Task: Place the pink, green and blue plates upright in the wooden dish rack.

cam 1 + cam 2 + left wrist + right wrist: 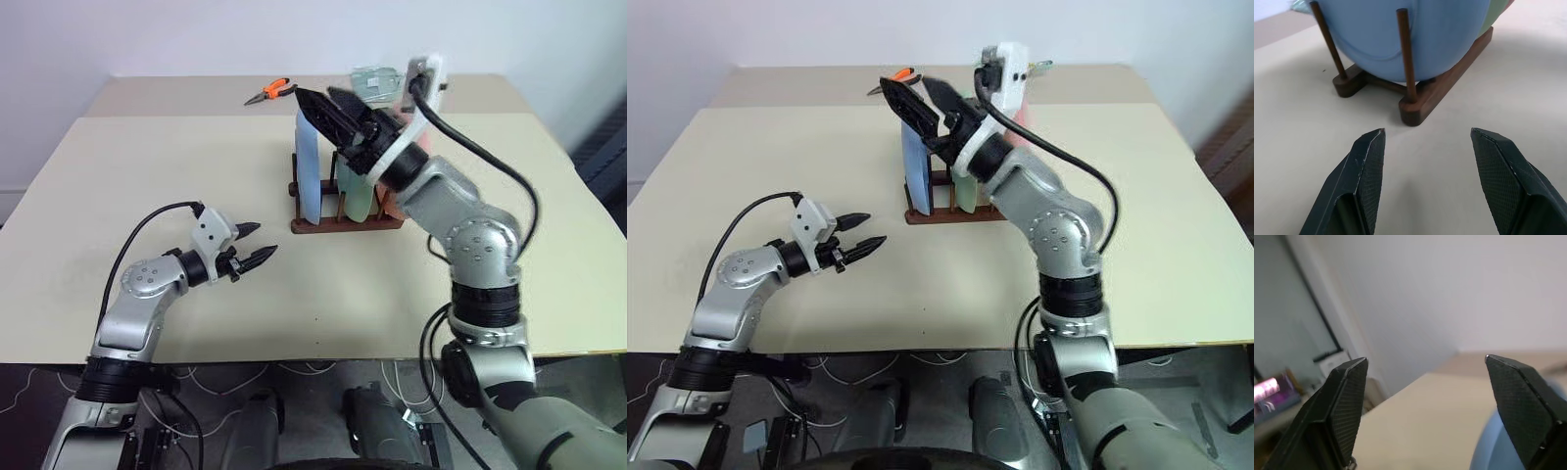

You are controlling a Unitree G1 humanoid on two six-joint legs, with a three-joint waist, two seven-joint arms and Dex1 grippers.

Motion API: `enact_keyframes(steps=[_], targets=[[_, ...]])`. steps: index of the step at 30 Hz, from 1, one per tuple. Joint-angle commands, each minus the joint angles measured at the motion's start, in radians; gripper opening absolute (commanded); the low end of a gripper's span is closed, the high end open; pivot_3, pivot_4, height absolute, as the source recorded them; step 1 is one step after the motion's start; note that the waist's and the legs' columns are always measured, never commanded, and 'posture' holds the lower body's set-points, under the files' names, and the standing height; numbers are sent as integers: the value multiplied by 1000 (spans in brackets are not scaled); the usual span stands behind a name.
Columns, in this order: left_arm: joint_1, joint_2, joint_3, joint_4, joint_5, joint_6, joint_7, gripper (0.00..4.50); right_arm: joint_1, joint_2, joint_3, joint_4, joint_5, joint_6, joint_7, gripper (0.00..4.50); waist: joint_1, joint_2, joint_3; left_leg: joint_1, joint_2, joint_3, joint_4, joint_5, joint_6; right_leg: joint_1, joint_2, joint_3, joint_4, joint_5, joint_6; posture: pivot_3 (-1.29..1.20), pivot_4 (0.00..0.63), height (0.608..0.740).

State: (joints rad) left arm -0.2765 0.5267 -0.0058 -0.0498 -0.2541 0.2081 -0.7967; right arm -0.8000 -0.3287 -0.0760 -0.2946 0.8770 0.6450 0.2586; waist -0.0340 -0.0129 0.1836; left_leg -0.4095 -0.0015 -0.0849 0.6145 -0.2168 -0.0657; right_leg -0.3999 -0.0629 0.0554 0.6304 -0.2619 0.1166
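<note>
The right gripper [323, 101] hangs in the air just above the top edge of the blue plate [308, 166], its two black fingers spread well apart with nothing between them, pointing up and toward the left-far side of the table [147, 176]. Directly below and slightly to its right stands the wooden dish rack [345, 223], a short dark frame whose long axis runs left to right across the table. In it the blue plate stands on edge at the left end, the green plate [355, 191] upright beside it, and a sliver of the pink plate [419, 140] shows at the right end, mostly hidden behind the right arm. All three seem to be seated between the pegs, so the placing looks done; what remains, by my reading, is for the right arm to lift clear up and back without brushing the blue plate's rim. The left gripper [257, 244] hovers low over the table, near and to the left of the rack, fingers apart and empty, pointed at the rack's left end. Orange-handled pliers [270, 92] lie at the far side.
</note>
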Motion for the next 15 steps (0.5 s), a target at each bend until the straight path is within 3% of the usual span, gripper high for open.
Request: enact_keyframes(steps=[1,4,7,11,15], targets=[[11,12,28,24,33,-62,28,2833,45,-159,-190,-74,-53,-44,13,3920,7,-1,0,0,0,0,0,0,0,1,0,0,-1,0,0,0,150,740],[6,18,27,83,71,-110,56,2833,207,-295,-268,-52,-150,-60,45,3920,21,-3,-2,0,0,0,0,0,0,1,0,0,-2,-1,-2,0,150,740],[8,22,42,139,75,-135,63,2833,459,-406,-280,-7,-311,-151,142,3920,21,-4,-2,1,0,1,-1,0,0,1,0,0,-2,-2,-3,0,150,740],[24,45,34,201,119,-190,67,2833,640,-427,-219,77,-448,-269,218,3920,7,0,0,2,0,4,0,0,0,0,0,4,-1,-2,-3,0,150,740],[43,54,53,196,109,-193,65,2833,678,-395,-174,142,-521,-347,251,3920,-10,0,0,3,1,5,0,0,0,1,1,5,0,-2,-3,0,150,740]])
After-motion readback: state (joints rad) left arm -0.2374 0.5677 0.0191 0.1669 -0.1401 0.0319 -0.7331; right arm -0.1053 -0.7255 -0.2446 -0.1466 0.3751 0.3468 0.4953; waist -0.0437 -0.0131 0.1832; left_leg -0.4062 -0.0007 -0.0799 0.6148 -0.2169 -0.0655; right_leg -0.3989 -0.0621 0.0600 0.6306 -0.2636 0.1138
